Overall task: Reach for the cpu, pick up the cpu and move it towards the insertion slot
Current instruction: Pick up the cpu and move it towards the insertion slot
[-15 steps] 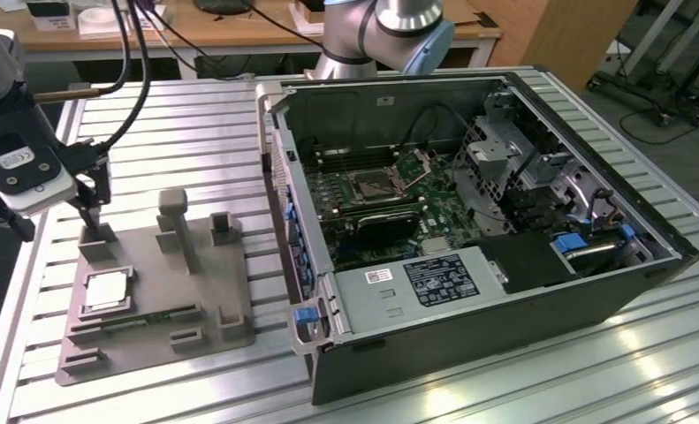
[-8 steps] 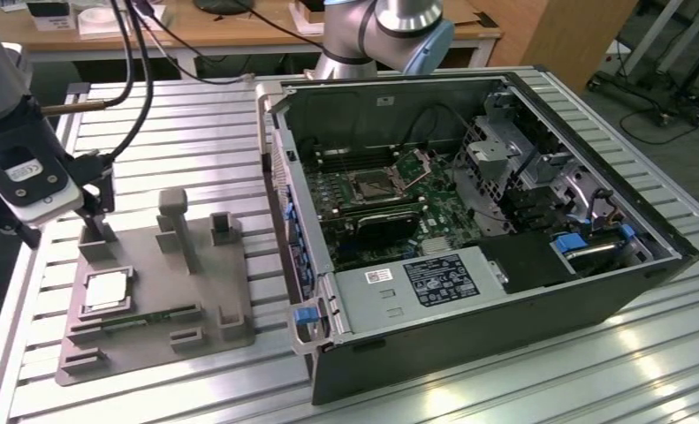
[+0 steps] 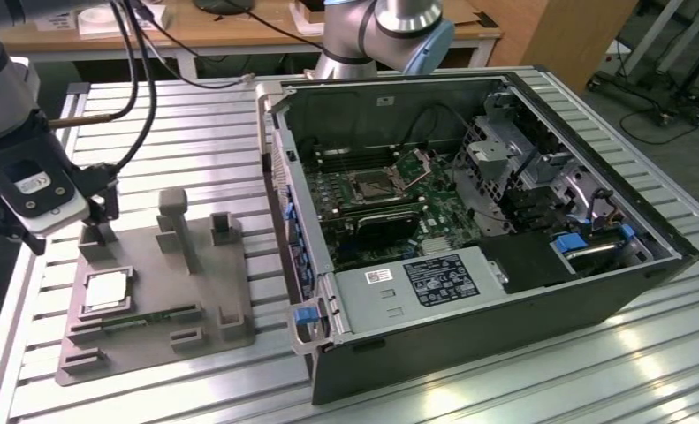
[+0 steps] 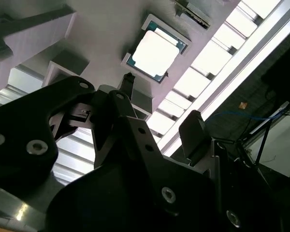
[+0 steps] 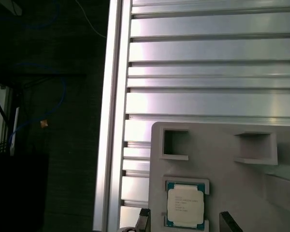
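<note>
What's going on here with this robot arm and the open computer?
One of two robot arms is poised over the cpu, which lies flat in its recess on the grey tray at the exterior view's left. The end effector hovers above the chip, open and empty, not touching it. The insertion slot sits on the green board inside the open computer case, and the chip has not been lifted toward it yet.

Shiny silvery metal cpu (image 5: 185,205), matt grey plastic tray (image 3: 214,291)
</note>
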`<state>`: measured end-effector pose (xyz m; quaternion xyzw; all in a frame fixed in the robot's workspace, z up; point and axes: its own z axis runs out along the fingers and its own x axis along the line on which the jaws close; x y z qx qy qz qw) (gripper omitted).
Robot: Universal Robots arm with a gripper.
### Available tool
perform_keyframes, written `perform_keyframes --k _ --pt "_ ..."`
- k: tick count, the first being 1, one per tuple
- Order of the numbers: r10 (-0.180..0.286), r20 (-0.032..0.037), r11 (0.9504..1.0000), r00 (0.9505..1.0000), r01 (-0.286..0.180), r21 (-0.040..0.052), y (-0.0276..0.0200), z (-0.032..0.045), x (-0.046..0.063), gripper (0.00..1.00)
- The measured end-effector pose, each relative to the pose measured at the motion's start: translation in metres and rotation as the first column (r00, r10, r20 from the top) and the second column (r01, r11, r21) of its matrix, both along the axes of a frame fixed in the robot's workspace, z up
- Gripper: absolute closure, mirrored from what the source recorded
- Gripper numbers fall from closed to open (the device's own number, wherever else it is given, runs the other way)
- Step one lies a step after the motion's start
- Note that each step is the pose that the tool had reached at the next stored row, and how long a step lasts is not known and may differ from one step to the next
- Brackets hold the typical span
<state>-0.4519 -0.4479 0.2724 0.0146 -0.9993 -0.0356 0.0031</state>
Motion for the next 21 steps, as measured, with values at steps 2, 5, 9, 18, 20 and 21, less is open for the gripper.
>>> perform_keyframes --k 2,5,9,18,20,21 --pt "0.0 0.0 1.0 1.0 0.0 0.0 0.0 -0.002 0.0 0.35" --pt "0.0 0.0 1.0 1.0 0.0 0.0 0.0 -0.0043 0.0 0.35" --pt "0.0 -0.0003 1.0 1.0 0.0 -0.0002 0.0 -0.0048 0.0 0.35" --pt "0.0 0.0004 1.0 1.0 0.0 0.0004 0.0 -0.0065 0.0 0.35" --pt "0.0 -0.0017 1.0 1.0 0.0 -0.0008 0.0 -0.0088 0.0 0.35" --pt "0.0 -0.0032 1.0 1.0 0.0 -0.0013 0.0 -0.0102 0.0 0.34"
